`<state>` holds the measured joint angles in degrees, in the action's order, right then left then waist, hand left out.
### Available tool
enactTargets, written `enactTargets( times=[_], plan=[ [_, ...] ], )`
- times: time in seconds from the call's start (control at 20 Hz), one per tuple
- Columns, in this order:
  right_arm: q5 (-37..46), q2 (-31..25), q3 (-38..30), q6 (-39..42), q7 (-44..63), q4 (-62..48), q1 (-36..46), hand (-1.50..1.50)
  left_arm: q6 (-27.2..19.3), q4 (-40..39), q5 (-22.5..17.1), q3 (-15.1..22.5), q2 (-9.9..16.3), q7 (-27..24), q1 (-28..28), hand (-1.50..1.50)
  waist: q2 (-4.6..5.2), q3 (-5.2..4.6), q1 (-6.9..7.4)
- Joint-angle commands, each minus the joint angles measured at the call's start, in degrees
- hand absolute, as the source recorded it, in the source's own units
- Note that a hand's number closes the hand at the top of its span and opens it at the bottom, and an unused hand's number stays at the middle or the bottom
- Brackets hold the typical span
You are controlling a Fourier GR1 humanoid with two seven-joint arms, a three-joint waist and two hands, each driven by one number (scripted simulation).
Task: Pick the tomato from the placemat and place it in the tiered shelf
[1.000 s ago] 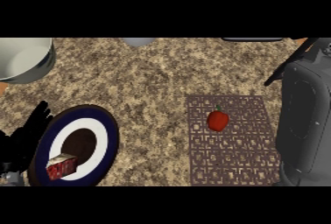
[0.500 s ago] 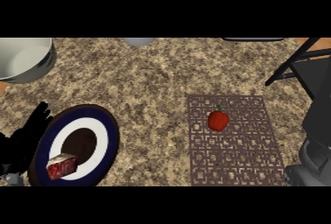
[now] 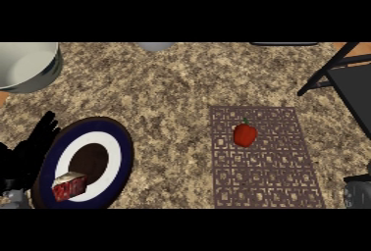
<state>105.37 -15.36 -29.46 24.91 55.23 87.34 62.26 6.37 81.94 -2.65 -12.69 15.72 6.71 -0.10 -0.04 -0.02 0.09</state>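
Note:
A red tomato (image 3: 245, 135) with a small green stem lies on the upper middle of the dark patterned placemat (image 3: 268, 184). The black tiered shelf (image 3: 348, 81) stands at the right edge, its frame slanting down past the mat's far right corner. My left hand (image 3: 30, 153) rests open at the left edge, fingers up, beside the plate and far from the tomato. Of my right arm only a grey piece of forearm (image 3: 357, 195) shows in the lower right corner, just right of the mat. Its hand is out of view.
A navy plate (image 3: 119, 147) with a white ring lies at the lower left and carries a red and white block (image 3: 69, 186). A grey pot (image 3: 29, 66) stands at the top left. A pale round object (image 3: 155, 46) sits at the top edge.
The right forearm, which stood along the mat's right side, has drawn back down to the lower right corner. The shelf is now uncovered. Tomato and left hand have not moved.

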Motion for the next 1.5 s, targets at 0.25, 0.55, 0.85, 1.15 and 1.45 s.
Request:
enactTargets(
  times=[0.25,0.55,0.85,1.15,1.45],
  plan=[
    [-5.7,-6.2,-6.5,-6.4,0.7,-2.5,-4.5,1.50,-1.4,-1.0,1.7,0.6,-1.5,-0.2,-1.1,0.00,0.10,0.01,-0.03],
    [-9.5,-6.5,-8.6,-5.4,1.5,-1.6,-10.8,1.50,1.4,3.7,-0.3,-0.3,0.0,1.8,1.7,0.00,-0.08,0.02,0.05],
    [-10.4,-8.0,-10.3,-10.7,2.5,-6.5,-13.6,-1.50,0.8,2.0,0.2,-1.1,-0.2,0.4,0.8,0.00,0.03,0.01,0.28],
    [-15.8,-8.9,-9.6,-16.9,1.3,-5.4,-17.3,-1.50,0.5,0.8,2.5,0.9,-2.5,-2.3,2.9,0.00,0.03,0.02,0.21],
    [-21.5,-9.1,-12.9,-23.7,0.5,-1.4,-17.6,-1.50,0.2,1.9,2.6,1.1,-3.3,-2.0,4.0,0.00,0.03,0.05,0.19]
  ],
)
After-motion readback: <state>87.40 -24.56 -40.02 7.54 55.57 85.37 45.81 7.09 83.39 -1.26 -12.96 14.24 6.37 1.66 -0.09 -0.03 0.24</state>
